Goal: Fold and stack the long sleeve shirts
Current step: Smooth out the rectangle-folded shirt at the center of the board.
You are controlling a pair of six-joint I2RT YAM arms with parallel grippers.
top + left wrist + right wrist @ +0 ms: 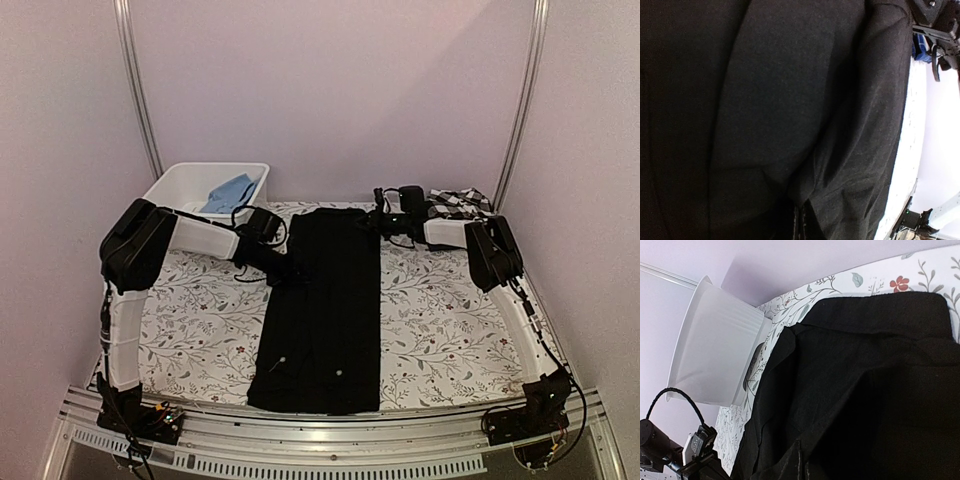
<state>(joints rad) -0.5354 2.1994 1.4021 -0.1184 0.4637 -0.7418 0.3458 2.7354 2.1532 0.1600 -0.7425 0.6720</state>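
The plain black long sleeve shirt [325,300] lies as a long narrow strip down the middle of the table, with two small white buttons showing near its front end. My left gripper [287,268] sits at the strip's left edge, shut on a fold of black cloth [790,100]; its jaws [803,222] pinch the fabric. My right gripper [383,222] is at the far right corner, by the collar end, and is also shut on the black shirt [865,365], jaws [802,467] closed over a ridge of cloth. A black-and-white checked shirt [462,203] lies folded at the back right.
A white bin [190,185] holding a blue cloth [228,193] stands at the back left; its wall [715,355] is close to the shirt's far end. A floral tablecloth [200,320] covers the table. Metal posts and walls frame the back.
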